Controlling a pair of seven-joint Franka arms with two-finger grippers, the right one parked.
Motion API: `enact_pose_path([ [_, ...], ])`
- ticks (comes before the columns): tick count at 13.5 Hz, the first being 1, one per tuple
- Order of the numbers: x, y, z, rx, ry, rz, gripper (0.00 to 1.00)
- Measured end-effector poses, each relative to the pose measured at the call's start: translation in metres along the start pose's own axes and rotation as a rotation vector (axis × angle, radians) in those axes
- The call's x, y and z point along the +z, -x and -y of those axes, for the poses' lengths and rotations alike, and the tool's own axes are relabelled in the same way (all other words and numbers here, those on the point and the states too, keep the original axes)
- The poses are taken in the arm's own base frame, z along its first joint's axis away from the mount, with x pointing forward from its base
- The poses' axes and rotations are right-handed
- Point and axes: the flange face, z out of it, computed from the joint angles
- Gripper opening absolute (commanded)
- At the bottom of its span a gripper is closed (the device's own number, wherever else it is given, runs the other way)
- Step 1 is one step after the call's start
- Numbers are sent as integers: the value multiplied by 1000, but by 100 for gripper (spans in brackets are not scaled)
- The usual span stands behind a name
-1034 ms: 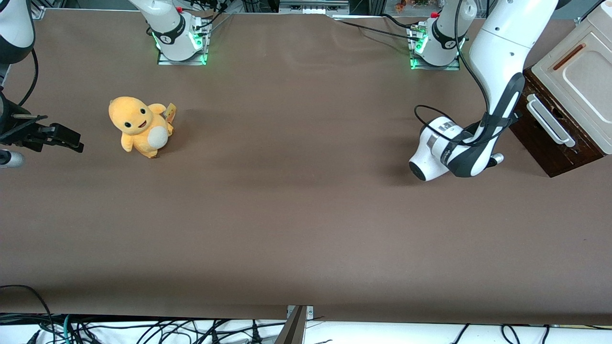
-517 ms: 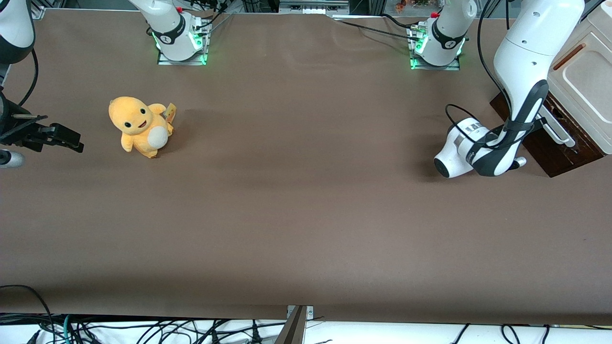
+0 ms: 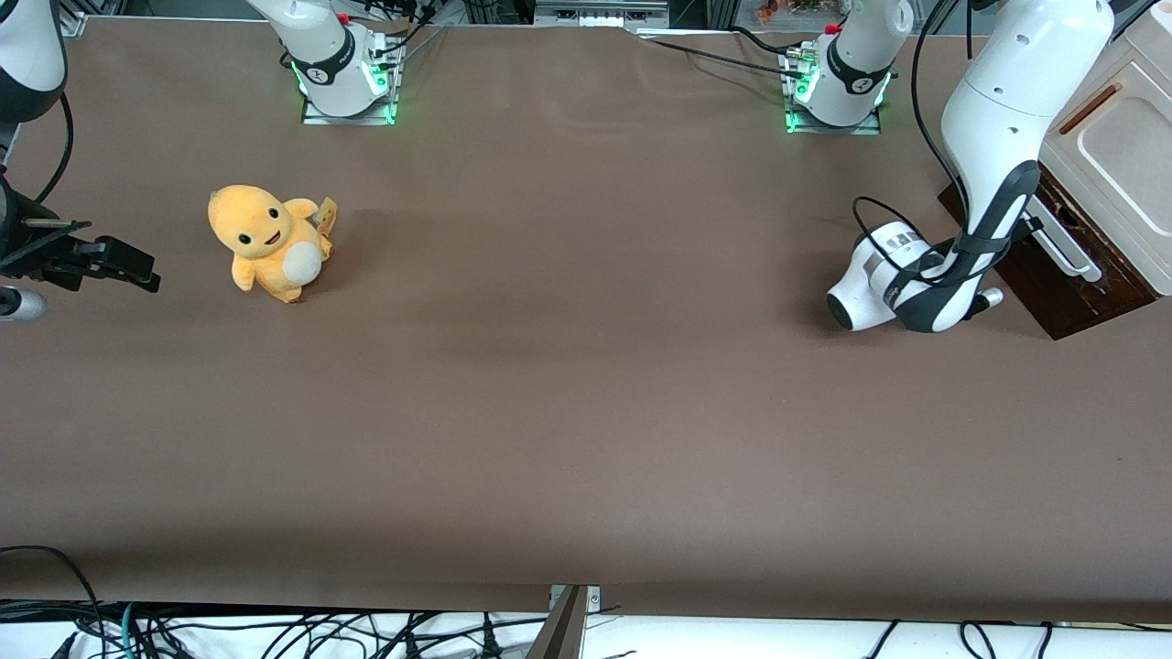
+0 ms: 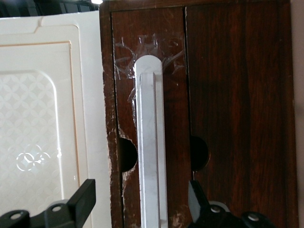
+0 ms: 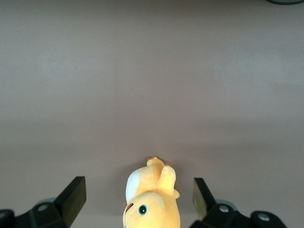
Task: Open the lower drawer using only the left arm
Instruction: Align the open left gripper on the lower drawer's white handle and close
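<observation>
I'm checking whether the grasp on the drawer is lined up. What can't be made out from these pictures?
- Front view: the gripper is hidden by the left arm.
- Front view: the same arm covers part of the white bar handle.
- Wrist view: the handle's near end is cut off by the frame edge; the open fingers are not touching the bar yet.
- Lower drawer: interior unseen.

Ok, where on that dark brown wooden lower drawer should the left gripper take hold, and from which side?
Grip the long white bar handle on the dark brown wooden lower drawer, at mid-length. Come straight at the drawer front, one finger on each long side: the bar is narrow and stands proud of the wood. The black left gripper is already open and straddles it, in front of the drawer.
</observation>
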Motion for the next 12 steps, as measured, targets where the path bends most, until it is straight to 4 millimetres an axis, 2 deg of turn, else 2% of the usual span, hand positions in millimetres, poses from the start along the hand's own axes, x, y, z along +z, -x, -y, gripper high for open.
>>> enact_pose_path([
  [1, 6, -4, 0, -7, -4, -5, 76],
  [2, 13, -9, 0, -13, -6, -10, 67],
  [3, 22, -14, -1, -17, -3, -13, 54],
  [5, 33, -17, -4, -13, 7, -1, 37],
  [8, 33, -16, -5, -12, 10, -2, 24],
  [12, 29, -14, -5, -12, 14, -6, 15],
])
